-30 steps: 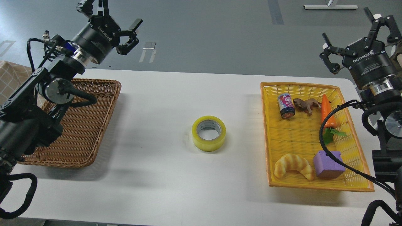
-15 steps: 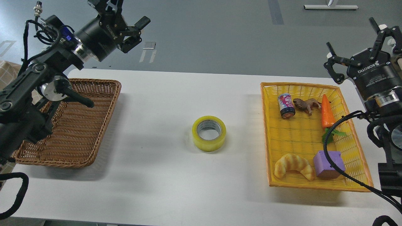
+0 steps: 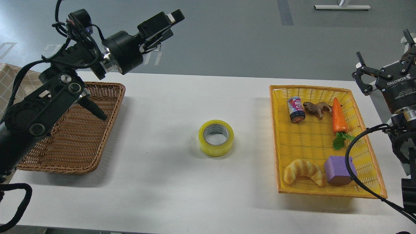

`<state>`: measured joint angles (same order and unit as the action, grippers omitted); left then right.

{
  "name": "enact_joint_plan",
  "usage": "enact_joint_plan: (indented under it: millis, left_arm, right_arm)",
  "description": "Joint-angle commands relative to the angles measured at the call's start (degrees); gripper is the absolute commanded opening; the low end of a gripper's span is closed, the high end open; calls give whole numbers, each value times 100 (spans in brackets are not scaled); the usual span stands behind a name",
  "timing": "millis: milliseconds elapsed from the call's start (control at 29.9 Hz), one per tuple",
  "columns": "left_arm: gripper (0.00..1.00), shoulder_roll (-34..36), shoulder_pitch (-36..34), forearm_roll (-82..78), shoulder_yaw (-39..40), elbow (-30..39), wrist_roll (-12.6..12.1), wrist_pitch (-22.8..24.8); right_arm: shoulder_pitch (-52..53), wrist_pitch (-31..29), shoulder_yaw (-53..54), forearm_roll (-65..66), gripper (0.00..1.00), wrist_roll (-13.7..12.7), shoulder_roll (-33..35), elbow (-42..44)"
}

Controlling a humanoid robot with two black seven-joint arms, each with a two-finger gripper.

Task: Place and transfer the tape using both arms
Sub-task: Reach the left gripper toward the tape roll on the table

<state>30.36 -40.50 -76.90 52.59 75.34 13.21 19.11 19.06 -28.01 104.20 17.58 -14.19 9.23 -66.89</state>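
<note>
The tape point(image 3: 216, 137), a yellow translucent roll with a grey-white core, lies flat on the middle of the white table point(image 3: 182, 188), with nothing touching it. My left gripper point(image 3: 169, 23) is high left of centre, above the table's back edge. It points right, is seen side-on, and its fingers are spread and empty. My right gripper point(image 3: 382, 45) is at the far right, beyond the yellow basket's back corner, open and empty. Both grippers are far from the tape.
A brown wicker basket point(image 3: 97, 130) stands at the left, under my left arm. A yellow basket point(image 3: 276, 136) at the right holds a can point(image 3: 295, 109), a toy animal point(image 3: 317, 107), a carrot point(image 3: 338, 117), a croissant toy point(image 3: 304, 170) and a purple block point(image 3: 338, 169).
My left gripper has swung right and turned side-on. My right gripper has drawn back to the right and slightly down. The tape has not moved.
</note>
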Motion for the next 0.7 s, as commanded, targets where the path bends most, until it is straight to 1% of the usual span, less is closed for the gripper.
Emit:
enact_joint_plan:
  millis: [0,134,268,335,368,435,468,535,636,669]
  left_arm:
    - [98,163,-133,-229,-441,112,15,4]
    - [98,374,-335,-826,-1100,182,15,5]
    - [98,576,-695,-1730,-2127,174,-2,13]
    - [98,577,-766,-2047,-2453,139,-55,-4]
    - [98,577,-766,-2049,-2455,138,-55,-4]
    - [98,568,-793,-2416,-2683,95,-326,-4]
    - [98,559,-793,-2470,-2692,95,-406,-4]
    - [98,559,-775,-2515,-2753,95,-704,31]
    - [98,559,-793,-2515,-2806,103,-863,214]
    - [98,559,-802,-2515,-2806,103,-873,276]
  right_arm:
    - [-43,1,4,0,100,92,0,10]
    - [-87,1,4,0,100,101,-18,1]
    - [-96,1,13,0,100,110,-18,18]
    - [-104,1,4,0,100,110,-44,18]
    - [-105,1,4,0,100,110,-44,18]
    - [-105,1,4,0,100,136,-62,27]
    - [-113,1,4,0,100,154,-62,27]
    - [-122,1,4,0,100,215,-70,27]
    - [-140,1,4,0,100,215,-71,27]
    - [-148,1,4,0,100,215,-71,27]
